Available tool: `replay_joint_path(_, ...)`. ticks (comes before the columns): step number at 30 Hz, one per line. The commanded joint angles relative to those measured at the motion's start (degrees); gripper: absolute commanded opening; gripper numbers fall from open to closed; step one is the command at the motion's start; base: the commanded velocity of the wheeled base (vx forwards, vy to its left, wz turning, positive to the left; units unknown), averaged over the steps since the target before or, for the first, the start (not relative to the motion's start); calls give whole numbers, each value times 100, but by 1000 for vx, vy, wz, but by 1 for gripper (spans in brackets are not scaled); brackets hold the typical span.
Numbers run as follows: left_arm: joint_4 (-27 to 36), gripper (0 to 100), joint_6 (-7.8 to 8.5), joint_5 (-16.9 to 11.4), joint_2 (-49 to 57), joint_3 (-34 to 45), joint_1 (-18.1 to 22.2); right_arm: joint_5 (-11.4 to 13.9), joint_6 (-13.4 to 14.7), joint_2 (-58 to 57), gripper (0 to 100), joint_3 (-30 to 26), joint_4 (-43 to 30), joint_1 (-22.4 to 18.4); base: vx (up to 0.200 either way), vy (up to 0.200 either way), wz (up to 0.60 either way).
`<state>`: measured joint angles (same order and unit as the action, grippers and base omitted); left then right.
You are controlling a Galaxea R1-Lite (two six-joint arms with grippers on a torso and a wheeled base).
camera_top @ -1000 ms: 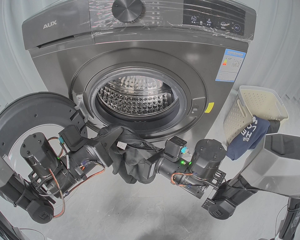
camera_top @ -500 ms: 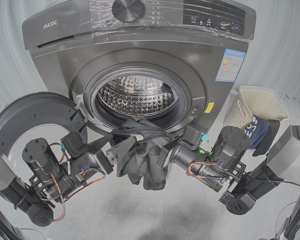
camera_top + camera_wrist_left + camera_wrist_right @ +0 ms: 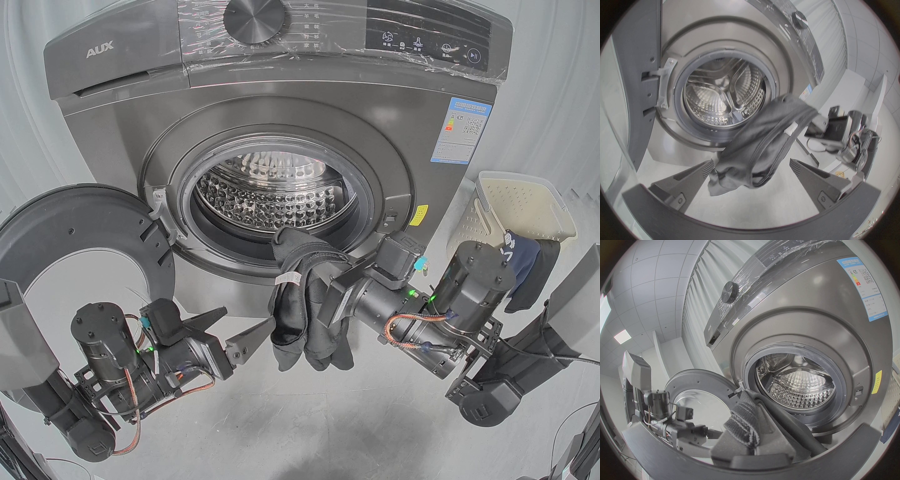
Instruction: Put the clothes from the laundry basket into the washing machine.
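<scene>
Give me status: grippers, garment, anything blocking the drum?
Left gripper open, empty. Right gripper shut on dark garment, dangling at lower rim of drum, mostly outside. Door wide open, path clear.

The matte black left arm [image 3: 103,331] and right arm [image 3: 472,281] were built from cylindrical joint housings, their round caps ringed with small screws. Orange braided cables [image 3: 128,406] were looped beside each wrist, where green lights [image 3: 431,299] were lit and teal plugs [image 3: 424,264] were fitted to black box-shaped camera blocks [image 3: 397,250]. The left gripper [image 3: 250,315] was formed of dark grey wedge-shaped fingers [image 3: 681,184] faced with ribbed pads [image 3: 708,167]. The right gripper [image 3: 322,281] was made in the same grey. The upper links were clad in pale grey angular shells [image 3: 22,340].
</scene>
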<state>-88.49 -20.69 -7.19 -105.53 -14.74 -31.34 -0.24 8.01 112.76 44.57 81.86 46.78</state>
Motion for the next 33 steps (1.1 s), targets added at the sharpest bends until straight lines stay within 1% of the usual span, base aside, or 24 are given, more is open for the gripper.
replay_joint_path(1,-1,100,197,-19,-354,252,5,-46,-1,-9,0,105,-65,-2,0,0,0)
replay_joint_path(3,-10,100,364,-63,-477,366,-3,-169,-1,9,0,219,-91,7,0,0,0)
replay_joint_path(5,-10,100,487,-160,-565,446,-21,-231,-1,26,0,298,-109,7,0,0,0)
replay_joint_path(6,-10,100,513,-212,-591,481,-39,-231,8,35,0,316,-126,-2,0,0,0)
replay_joint_path(8,-10,100,539,-283,-618,525,-65,-239,16,44,0,324,-179,7,0,0,0)
replay_joint_path(12,-10,100,539,-291,-661,551,-109,-239,25,44,0,333,-179,25,0,0,0)
replay_joint_path(13,-10,100,539,-291,-705,551,-214,-248,43,44,0,342,-179,69,0,0,0)
replay_joint_path(15,-10,100,539,-283,-723,525,-294,-248,52,44,0,342,-179,86,0,0,0)
replay_joint_path(17,-10,100,531,-283,-820,410,-302,-248,60,44,0,342,-179,86,0,0,0)
replay_joint_path(22,-10,100,619,-186,-1277,-64,-355,-248,60,53,0,421,-179,104,0,0,0)
replay_joint_path(23,-10,100,689,-133,-1470,-266,-320,-248,69,53,0,456,-179,130,0,0,0)
replay_joint_path(24,-10,100,706,-116,-1558,-337,-302,-248,69,53,0,456,-179,139,0,0,0)
replay_joint_path(28,-10,100,706,-81,-1848,-706,-302,-248,69,62,0,465,-179,139,0,0,0)
replay_joint_path(33,-10,100,706,-1,-1892,-1057,-320,-248,78,53,0,456,-170,165,0,0,0)
